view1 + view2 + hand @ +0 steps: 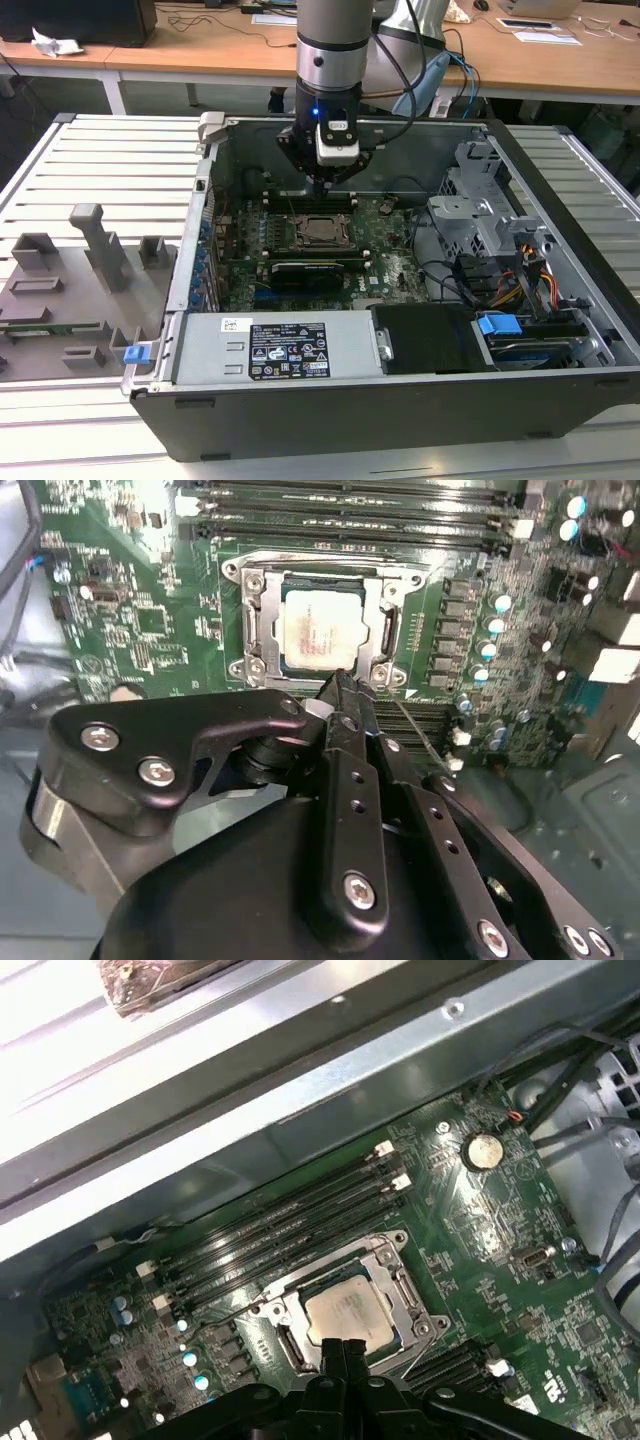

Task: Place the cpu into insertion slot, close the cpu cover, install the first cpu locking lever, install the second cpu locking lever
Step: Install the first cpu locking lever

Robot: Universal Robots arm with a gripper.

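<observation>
An open computer case point(330, 420) is lying on a slatted surface point(100, 160), its power supply point(215, 350) sitting nearest in the exterior view, with a grey fixture tray point(60, 300) resting beside it at the exterior view's left. Beyond the power supply a long black card point(315, 272) is standing on the green motherboard point(385, 250). Just behind the card, the cpu point(320, 230) is lying flat in the insertion slot point(330, 568), pale metal top facing up. Being square, the chip is showing no long axis; its edges are running parallel with the memory slots point(350, 525) just beside the socket. The cpu cover point(258, 620) is lying down over it, framing the chip through its window in both wrist views. The arm point(335, 50) is reaching straight down into the case from above, wrist upright, with the claw point(326, 188) pointing at the board by the socket's far edge. Its fingers point(352, 810) are drawn tight together, narrow, their tips hanging in the air well above the socket, not touching it. Behind the case a wooden surface point(200, 45) is carrying papers and cables
</observation>
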